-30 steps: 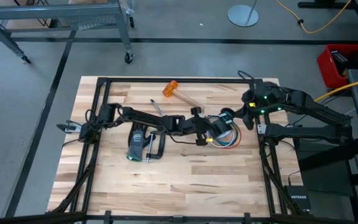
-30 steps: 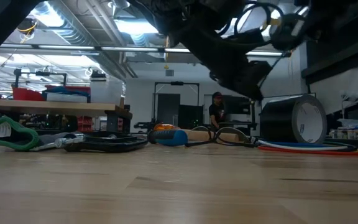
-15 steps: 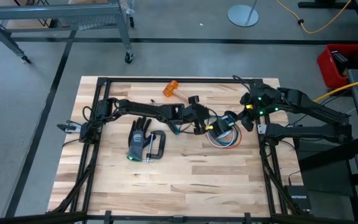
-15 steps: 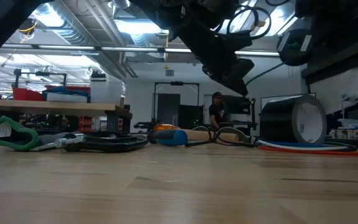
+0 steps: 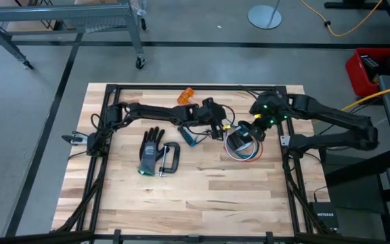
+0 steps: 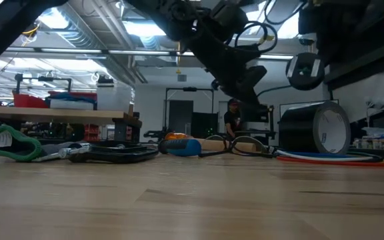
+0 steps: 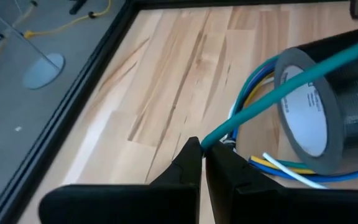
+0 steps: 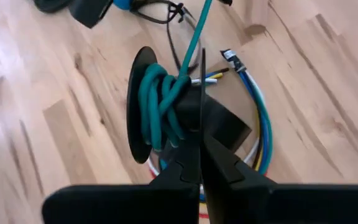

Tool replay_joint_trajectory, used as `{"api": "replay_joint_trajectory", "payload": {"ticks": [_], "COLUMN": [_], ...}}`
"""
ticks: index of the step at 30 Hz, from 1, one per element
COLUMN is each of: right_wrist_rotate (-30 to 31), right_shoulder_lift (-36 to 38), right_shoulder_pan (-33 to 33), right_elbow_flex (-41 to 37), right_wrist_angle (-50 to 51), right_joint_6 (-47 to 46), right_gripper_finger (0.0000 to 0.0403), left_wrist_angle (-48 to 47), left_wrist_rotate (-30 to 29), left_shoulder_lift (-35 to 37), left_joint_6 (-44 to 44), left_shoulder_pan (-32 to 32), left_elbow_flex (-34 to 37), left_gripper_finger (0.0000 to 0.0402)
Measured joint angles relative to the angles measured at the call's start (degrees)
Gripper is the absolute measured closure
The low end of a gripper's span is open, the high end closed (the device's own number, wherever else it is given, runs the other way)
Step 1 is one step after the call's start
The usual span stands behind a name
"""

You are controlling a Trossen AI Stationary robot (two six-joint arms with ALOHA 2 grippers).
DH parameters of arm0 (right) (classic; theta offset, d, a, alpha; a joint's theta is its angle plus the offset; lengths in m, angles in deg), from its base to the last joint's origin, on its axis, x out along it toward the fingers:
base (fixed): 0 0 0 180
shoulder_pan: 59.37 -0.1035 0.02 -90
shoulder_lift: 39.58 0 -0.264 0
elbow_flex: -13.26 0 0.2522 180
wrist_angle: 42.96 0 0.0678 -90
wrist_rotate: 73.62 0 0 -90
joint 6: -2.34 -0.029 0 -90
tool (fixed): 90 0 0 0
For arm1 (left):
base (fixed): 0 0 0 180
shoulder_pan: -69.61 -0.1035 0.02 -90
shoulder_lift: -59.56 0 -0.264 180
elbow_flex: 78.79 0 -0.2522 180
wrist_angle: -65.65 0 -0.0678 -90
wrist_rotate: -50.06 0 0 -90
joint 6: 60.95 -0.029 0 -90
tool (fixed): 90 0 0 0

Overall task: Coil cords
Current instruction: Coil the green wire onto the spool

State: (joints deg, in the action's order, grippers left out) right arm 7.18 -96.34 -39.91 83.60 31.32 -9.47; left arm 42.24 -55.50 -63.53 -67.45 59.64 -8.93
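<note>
The teal cord (image 7: 272, 93) runs straight from my left gripper (image 7: 204, 148) to my right gripper (image 8: 201, 140), where several of its loops (image 8: 160, 106) bunch together. Both grippers are shut on it or its spool above the black tape roll (image 5: 239, 140), the left (image 5: 220, 129) on the roll's left and the right (image 5: 248, 130) over it. The red, white and blue wire bundle (image 5: 249, 154) lies on the table around the roll's foot. A black cord (image 8: 166, 14) lies on the table just beyond, by the blue-handled screwdriver (image 5: 189, 139). My left gripper pinches one strand of the teal cord (image 7: 215, 135) at the tips of its two fingers. From there the strand rises straight and taut over the tape roll, clear of the table. My right gripper comes slanting down from the table's right. The teal loops (image 8: 176, 132) are wound round a black spool that its shut fingers hold above the roll. A single strand (image 8: 194, 43) leads off taut toward my left gripper.
The tape roll (image 6: 315, 130) stands on its edge right under both grippers. A hammer with an orange head (image 5: 187, 95) lies at the far edge. A black glove (image 5: 150, 150) and a clamp (image 5: 168, 160) lie at mid-left. Bare wood is toward the near edge.
My left gripper has swung with the teal strand from the near side of the tape roll toward the table's far edge and a little left, rising slightly. My right gripper has come down and leftward over the roll. Both have stayed shut.
</note>
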Motion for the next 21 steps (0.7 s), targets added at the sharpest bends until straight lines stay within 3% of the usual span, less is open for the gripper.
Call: {"api": "replay_joint_trajectory", "payload": {"ticks": [7,12,21], "right_wrist_rotate": [6.4,11.4,12.7], "right_shoulder_lift": [-3.1,-5.2,-8.9], "right_shoulder_pan": [0.0,0.0,0.0], "right_elbow_flex": [0.0,0.0,0.0], "right_wrist_angle": [-0.4,-0.5,-3.7], "right_joint_6": [0.3,0.3,1.7], "right_gripper_finger": [0.0402,0.0402,0.0402], "left_wrist_angle": [0.2,0.3,0.4], "left_wrist_rotate": [3.2,8.5,17.2], "left_shoulder_lift": [0.0,0.0,0.0], "left_joint_6": [3.0,6.8,16.0], "left_shoulder_pan": [-1.2,-1.8,-3.2], "left_elbow_flex": [0.0,-0.1,-0.1], "left_gripper_finger": [0.0402,0.0401,0.0401]}}
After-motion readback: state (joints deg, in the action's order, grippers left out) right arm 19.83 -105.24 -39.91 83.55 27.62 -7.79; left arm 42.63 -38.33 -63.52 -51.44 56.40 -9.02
